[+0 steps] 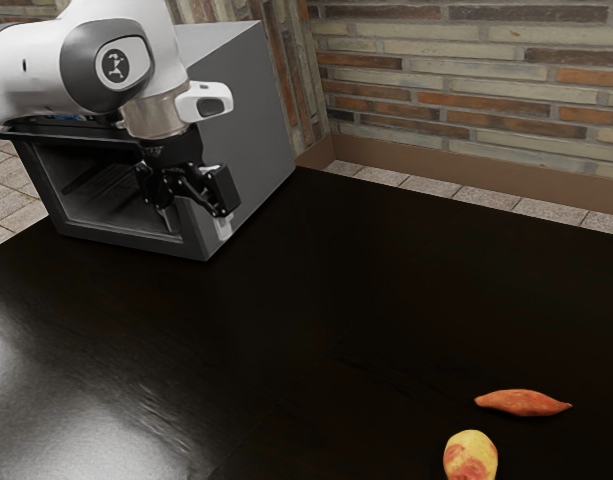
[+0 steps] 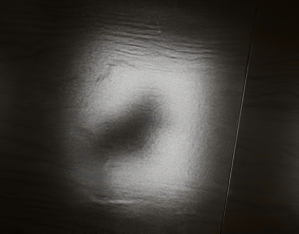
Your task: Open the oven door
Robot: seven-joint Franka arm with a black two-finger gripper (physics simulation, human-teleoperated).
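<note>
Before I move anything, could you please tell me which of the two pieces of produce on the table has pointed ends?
The orange sweet potato, slender and tapering at both ends; the yellow piece with red patches looks plump and rounded.

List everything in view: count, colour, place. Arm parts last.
oven: 1, grey with dark front, exterior view's upper left
bluish item: 1, by the oven's upper front edge, mostly hidden, can't identify
sweet potato: 1, orange, on table, exterior view's lower right
round fruit: 1, yellow with red, beside it, kind unclear
table: 1, near-black, under the food and oven
brick wall: two faces, tan, orange and brown, behind
baseboard: brown, along the wall's foot
floor tiles: several, pale, past the table edge
arm: 1, white and grey, before the oven
gripper: 1, black, fingers apart, at the oven's front
</note>
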